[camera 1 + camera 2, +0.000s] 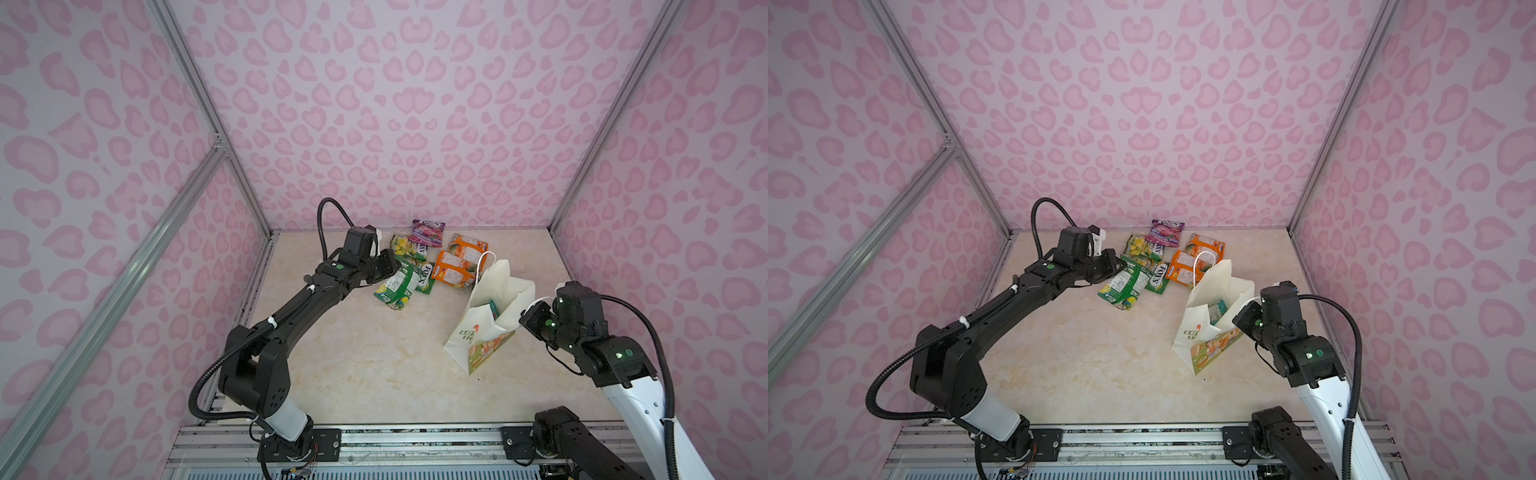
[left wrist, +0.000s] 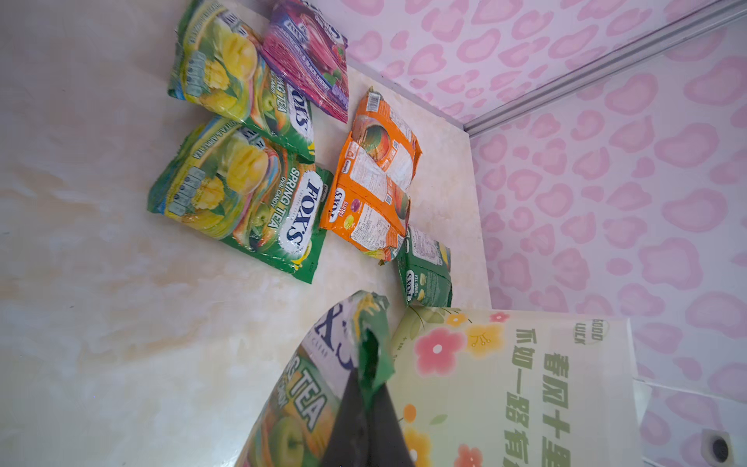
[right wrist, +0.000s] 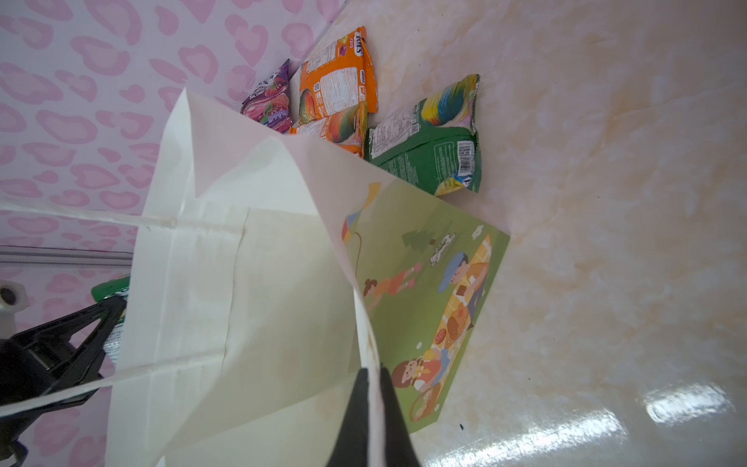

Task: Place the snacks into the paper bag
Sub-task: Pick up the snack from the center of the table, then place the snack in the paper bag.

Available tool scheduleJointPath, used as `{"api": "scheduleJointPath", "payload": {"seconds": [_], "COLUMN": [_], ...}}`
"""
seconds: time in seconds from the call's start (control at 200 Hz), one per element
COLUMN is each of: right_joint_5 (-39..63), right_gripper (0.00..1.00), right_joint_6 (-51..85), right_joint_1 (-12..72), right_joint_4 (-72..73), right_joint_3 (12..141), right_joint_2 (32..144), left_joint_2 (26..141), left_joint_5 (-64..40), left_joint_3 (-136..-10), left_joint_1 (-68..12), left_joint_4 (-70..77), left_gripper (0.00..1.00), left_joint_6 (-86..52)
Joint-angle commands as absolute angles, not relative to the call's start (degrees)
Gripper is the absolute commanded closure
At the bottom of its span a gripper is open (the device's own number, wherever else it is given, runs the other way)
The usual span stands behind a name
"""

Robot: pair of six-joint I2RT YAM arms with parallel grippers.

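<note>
Holding a yellow-green FOX'S packet by its crinkly edge in my left gripper, jaws shut tight on the seam, with the rest of the pack dangling under the fingers. My right gripper is clamped on the rim of the paper bag, pulling the mouth open from its own side.

The bag stands off to the right of my left gripper across a bit of bare table, leaning a little, with a teal packet already inside. The loose snacks lie just beyond the left gripper, and a dark green packet sits right by the bag's foot.

My take on doing this bit well: carry the pack high enough that its hanging end clears the near rim and the cord handle. Come in over the middle of the mouth, dip down, and only then let go. The right side should just hold steady, since that pinch looks like the only thing propping the mouth open. Paper's flimsy, so one bump on the wall could fold it shut or tip it.
</note>
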State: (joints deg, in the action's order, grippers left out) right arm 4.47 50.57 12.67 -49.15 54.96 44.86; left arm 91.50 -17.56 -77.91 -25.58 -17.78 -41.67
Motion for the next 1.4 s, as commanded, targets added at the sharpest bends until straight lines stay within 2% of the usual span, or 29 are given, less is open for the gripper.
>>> {"api": "scheduleJointPath", "payload": {"seconds": [0.0,0.32,0.56,0.71,0.995,1.4], "right_joint_5": [3.6,2.8,2.6,2.3,2.4,2.9], "right_gripper": [1.00,1.00,1.00,1.00,1.00,1.00], "right_joint_6": [49.5,48.7,48.7,48.5,48.5,48.7], "right_joint_1": [12.7,12.5,12.6,12.6,12.6,12.6], "right_joint_4": [-48.2,-49.3,-49.7,-49.9,-50.3,-51.4], "right_joint_3": [55.1,55.3,55.4,55.6,56.1,57.5], "right_joint_2": [45.3,45.6,45.6,45.6,45.8,45.0], "left_joint_2": [89.0,85.0,84.1,87.7,103.3,113.5], "left_joint_5": [-11.5,-11.6,-8.6,-9.1,-12.8,-11.5], "left_joint_3": [-80.2,-96.6,-110.0,-119.6,-143.1,-145.8], "left_joint_1": [-25.0,-28.2,-36.3,-41.7,-49.8,-55.4], "left_joint_4": [-24.3,-35.4,-39.3,-40.0,-42.1,-38.6], "left_gripper": [0.96,0.96,0.96,0.97,0.97,0.97], "left_joint_6": [-36.7,-34.4,-32.7,-31.5,-31.0,-30.8]}}
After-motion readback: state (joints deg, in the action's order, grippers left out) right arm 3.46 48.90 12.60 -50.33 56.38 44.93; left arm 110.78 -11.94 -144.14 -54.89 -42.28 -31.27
